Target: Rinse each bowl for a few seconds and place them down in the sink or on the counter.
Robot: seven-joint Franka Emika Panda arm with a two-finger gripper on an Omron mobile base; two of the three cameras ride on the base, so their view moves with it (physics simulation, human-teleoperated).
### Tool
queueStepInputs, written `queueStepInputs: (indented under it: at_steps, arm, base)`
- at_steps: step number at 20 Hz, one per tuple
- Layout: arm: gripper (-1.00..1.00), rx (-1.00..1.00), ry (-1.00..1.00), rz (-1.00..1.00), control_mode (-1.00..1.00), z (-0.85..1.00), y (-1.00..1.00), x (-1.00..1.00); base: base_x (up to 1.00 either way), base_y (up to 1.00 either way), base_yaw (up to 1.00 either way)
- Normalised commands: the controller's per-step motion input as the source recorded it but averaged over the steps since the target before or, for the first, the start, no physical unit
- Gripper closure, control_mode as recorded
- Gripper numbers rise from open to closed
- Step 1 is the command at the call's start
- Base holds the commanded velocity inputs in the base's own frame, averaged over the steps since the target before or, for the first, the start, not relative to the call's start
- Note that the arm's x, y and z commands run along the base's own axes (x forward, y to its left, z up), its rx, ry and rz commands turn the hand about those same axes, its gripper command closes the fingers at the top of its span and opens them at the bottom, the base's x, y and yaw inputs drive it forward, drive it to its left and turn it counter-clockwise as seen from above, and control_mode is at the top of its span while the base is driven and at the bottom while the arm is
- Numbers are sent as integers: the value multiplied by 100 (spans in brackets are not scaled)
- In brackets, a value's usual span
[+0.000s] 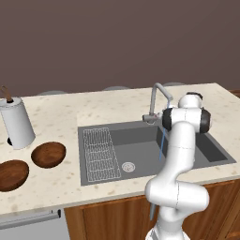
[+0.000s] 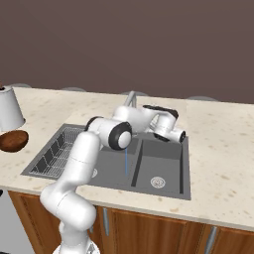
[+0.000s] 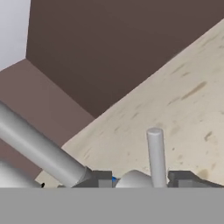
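Left base view: two bowls (image 1: 48, 154) (image 1: 12, 174) on counter (image 1: 56, 112) left of sink (image 1: 140, 150); thin blue stream falling from faucet (image 1: 158, 96) into sink.
Right base view: one bowl (image 2: 13, 141) left of sink (image 2: 163, 158); gripper (image 2: 179, 135) at faucet.
Hand view: fingers (image 3: 101, 179) parted either side of faucet lever (image 3: 155, 155), not touching; nothing held.

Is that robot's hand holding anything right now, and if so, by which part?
Nothing is held. The end effector sits by the faucet, whose handle stands between the open fingers. Both bowls lie on the counter.
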Motion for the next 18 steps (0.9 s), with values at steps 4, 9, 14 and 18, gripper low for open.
queueStepInputs:
  at_steps: [4,9,14,18]
  arm:
    - [100,14,-2,0,-100,14,-36,-48]
    - [100,16,-5,0,-100,34,-40,-45]
    - [100,10,-1,0,-100,61,-17,-31]
    - [-100,7,4,-1,-100,68,-5,-25]
  base:
    - [0,0,0]
    - [0,0,0]
    - [0,0,0]
    - [0,0,0]
